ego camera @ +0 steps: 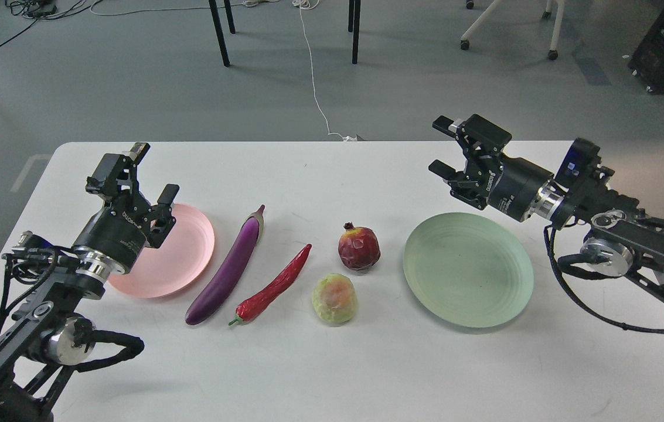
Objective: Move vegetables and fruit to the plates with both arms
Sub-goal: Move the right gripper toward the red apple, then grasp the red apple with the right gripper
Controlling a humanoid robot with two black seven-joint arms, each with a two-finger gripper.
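Note:
A long purple eggplant [227, 268] and a red chili pepper [273, 285] lie side by side on the white table. A dark red pomegranate [358, 247] sits right of them, with a pale yellow-green fruit [334, 298] in front of it. The pink plate [182, 252] is at the left, the pale green plate [467, 268] at the right; both are empty. My left gripper [153, 174] is open and empty above the pink plate's far left edge. My right gripper [441, 145] is open and empty, pointing left above the table behind the green plate.
The white table [332, 363] ends close behind both grippers. Beyond it is grey floor with table legs [219, 32], a white cable [314, 76] and chair casters.

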